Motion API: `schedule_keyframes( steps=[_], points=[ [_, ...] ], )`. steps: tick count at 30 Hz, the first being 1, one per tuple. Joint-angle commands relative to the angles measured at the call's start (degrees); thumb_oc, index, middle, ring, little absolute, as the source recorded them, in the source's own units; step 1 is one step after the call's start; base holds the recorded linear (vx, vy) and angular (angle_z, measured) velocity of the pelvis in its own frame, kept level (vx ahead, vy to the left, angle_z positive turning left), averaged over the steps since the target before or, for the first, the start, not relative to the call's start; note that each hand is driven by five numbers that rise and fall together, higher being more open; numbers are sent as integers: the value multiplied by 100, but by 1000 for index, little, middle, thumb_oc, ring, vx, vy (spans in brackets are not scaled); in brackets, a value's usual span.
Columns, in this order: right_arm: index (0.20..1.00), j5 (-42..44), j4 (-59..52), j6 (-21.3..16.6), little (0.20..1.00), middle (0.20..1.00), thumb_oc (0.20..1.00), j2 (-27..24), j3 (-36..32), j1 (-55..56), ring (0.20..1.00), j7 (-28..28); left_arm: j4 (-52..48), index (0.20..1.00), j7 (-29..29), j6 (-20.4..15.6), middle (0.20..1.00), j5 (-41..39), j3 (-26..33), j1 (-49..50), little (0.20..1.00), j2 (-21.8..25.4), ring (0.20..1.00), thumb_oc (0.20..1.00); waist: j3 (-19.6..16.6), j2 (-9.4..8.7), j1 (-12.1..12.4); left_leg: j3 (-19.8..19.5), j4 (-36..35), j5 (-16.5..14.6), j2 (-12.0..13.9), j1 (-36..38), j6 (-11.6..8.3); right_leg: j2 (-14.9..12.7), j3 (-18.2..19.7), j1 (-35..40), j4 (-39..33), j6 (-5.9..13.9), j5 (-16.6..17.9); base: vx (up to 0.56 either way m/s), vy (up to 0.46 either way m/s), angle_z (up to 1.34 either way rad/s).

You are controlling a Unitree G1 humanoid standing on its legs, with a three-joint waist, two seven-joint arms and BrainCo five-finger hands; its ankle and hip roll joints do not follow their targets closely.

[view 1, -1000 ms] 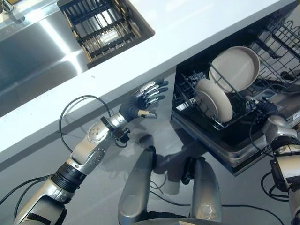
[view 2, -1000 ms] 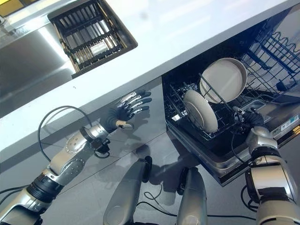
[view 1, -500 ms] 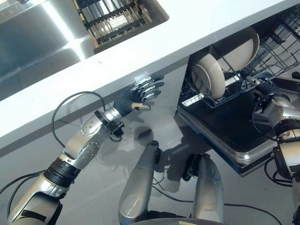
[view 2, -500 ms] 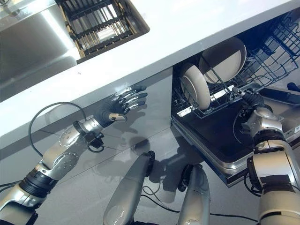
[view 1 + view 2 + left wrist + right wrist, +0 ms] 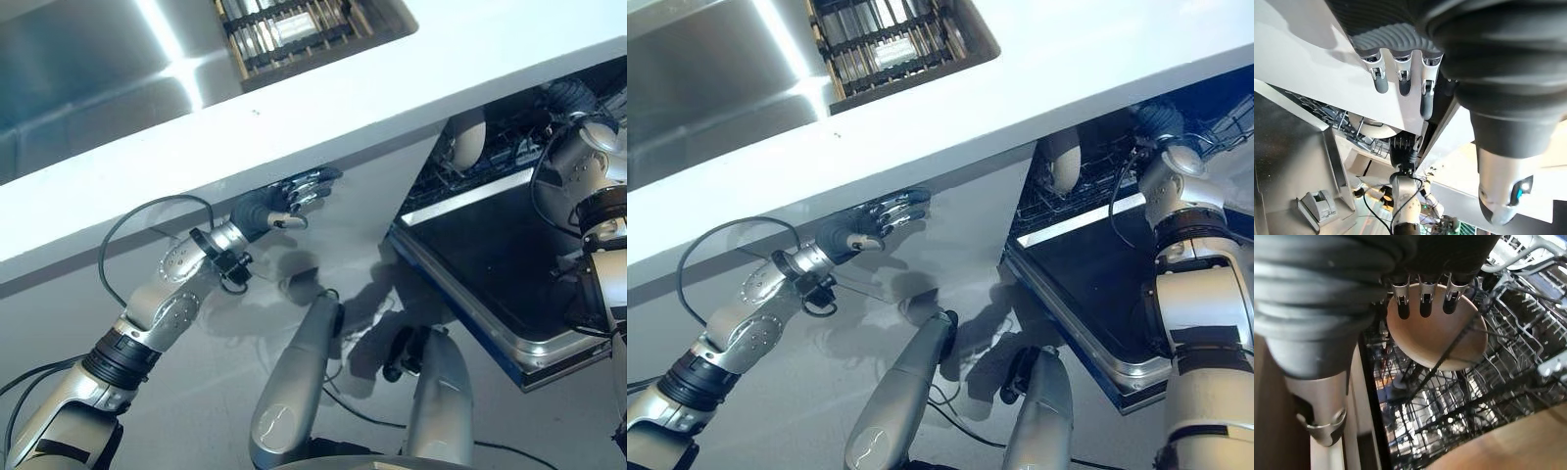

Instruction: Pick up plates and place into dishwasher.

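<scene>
While the rack is sitting back inside the dishwasher, the scene is reading as follows:

Counter: lying white across the views, overhanging the dishwasher opening and covering most of its interior.
Sink: sitting in the counter on the robot's left, steel basin showing glare.
Drying rack: sitting in the sink's far part, dark slats, cut off by the frame edge.
Dishwasher door: hanging open and lowered, dark inner face turned up, beneath the right arm.
Plates: standing on edge in the wire rack inside the dishwasher; one beige plate is peeking out under the counter edge, the rest hidden.
Right hand: reaching into the opening at the rack, fingers hanging relaxed just before a plate, holding nothing.
Left hand: hovering under the counter lip, well apart from the dishwasher, fingers extending loosely, holding nothing.
Contact of right fingers with rack wires: cannot tell.
</scene>
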Motion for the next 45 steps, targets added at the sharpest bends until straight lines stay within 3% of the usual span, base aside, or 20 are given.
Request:
schedule_keyframes(
  steps=[1,3,4,7,13,17,20,24,26,28,32,36,39,42,45],
  points=[
    [1000,-87,-464,-233,1000,1000,1000,-394,174,81,1000,-168,-291,1000,-117,-434,1000,-164,453,234,1000,-16,1000,1000,-165,95,85,592,162,-985,-123,343,739,389,21,-65,67,-350,38,-64,53,-7],
    [1000,-556,-504,-160,1000,1000,1000,-517,209,314,1000,-332,-338,1000,-158,-511,1000,-148,455,234,1000,0,1000,1000,-173,44,42,621,122,-982,-93,377,741,399,31,-23,-20,-342,97,-79,52,-7],
    [1000,-611,-570,-207,1000,1000,1000,-563,205,421,1000,-363,-371,1000,-149,-530,1000,-147,455,244,1000,11,1000,1000,-161,36,31,653,27,-805,-66,354,755,383,-18,-39,-122,-401,269,-166,81,-9],
    [1000,-777,-970,-474,1000,1000,1000,-711,19,1176,1000,-443,-397,1000,-149,-697,1000,-37,488,394,1000,-12,1000,1000,-175,-73,-119,730,-32,-870,27,523,749,436,-7,147,-253,-397,297,-81,89,-12],
    [1000,-1209,-2445,-919,1000,1000,1000,-634,-1058,3597,1000,-1125,-541,1000,-80,-1006,1000,486,519,838,1000,-384,1000,1000,-131,-299,-531,851,-106,-1030,188,894,763,568,109,524,-471,-409,307,-57,82,-15],
    [1000,-1600,-2841,-1419,1000,1000,1000,-463,-1848,4887,1000,-1898,-637,1000,-29,-1160,1000,821,583,1041,1000,-583,1000,1000,-71,-387,-789,933,-22,-1178,285,1014,803,641,210,617,-447,-417,243,-76,63,-17],
    [1000,-1871,-3242,-1746,1000,1000,1000,-252,-2418,5495,1000,-2936,-590,1000,110,-1248,1000,946,568,1082,1000,-641,1000,1000,-32,-444,-995,1006,64,-1294,361,1105,821,709,306,670,-391,-413,177,-74,48,-19],
    [1000,-2042,-3122,-2069,1000,1000,1000,88,-2815,5741,1000,-3710,-572,1000,20,-1304,1000,970,593,1129,1000,-777,1000,1000,-18,-430,-1111,1056,46,-1352,376,1240,803,770,377,792,-439,-402,155,-54,44,-22],
    [1000,-1674,-2946,-2230,1000,1000,1000,306,-2887,5812,1000,-3763,-565,1000,40,-1299,1000,992,574,1105,1000,-843,1000,1000,-30,-415,-1138,1068,-34,-1348,374,1334,804,786,386,885,-519,-398,165,-35,24,-12],
    [1000,-1106,-2800,-2291,1000,1000,1000,603,-2922,5886,1000,-3569,-582,1000,57,-1281,1000,1035,572,1101,1000,-903,1000,1000,-34,-390,-1145,1065,-92,-1344,348,1413,798,799,384,968,-563,-399,159,-12,10,-3],
    [1000,-140,-2407,-2065,1000,1000,1000,1064,-2774,5779,1000,-2840,-549,1000,202,-1258,1000,1128,424,967,1000,-987,1000,1000,-41,-325,-1105,1022,-162,-1340,290,1519,786,799,363,1089,-609,-422,133,0,0,0],
    [1000,1391,-1689,-1418,1000,1000,1000,1430,-2307,5356,1000,-1207,-536,1000,315,-1170,1000,1167,183,713,1000,-1063,1000,1000,-30,-226,-932,933,-77,-1357,219,1508,783,733,283,1088,-502,-471,80,1,-20,0],
    [1000,1851,-1218,-1147,1000,1000,1000,1617,-1932,5029,1000,-324,-511,1000,347,-1098,1000,1182,34,547,1000,-1104,1000,1000,-42,-173,-806,874,-32,-1354,173,1474,780,681,228,1071,-441,-489,49,5,-60,2],
    [1000,2513,-980,-765,1000,1000,1000,1818,-1572,4526,1000,946,-479,1000,260,-1009,1000,1101,-69,387,1000,-1104,1000,1000,-48,-106,-675,819,-28,-1317,129,1458,772,627,164,1059,-387,-497,34,-8,-52,6],
    [1000,2771,-1676,-813,1000,1000,1000,2046,-1160,4238,1000,1737,-454,1000,144,-990,1000,1071,-56,398,1000,-1082,1000,1000,-70,-81,-612,810,-91,-1267,123,1491,762,573,82,1079,-380,-511,26,-7,-24,6]
  ],
)
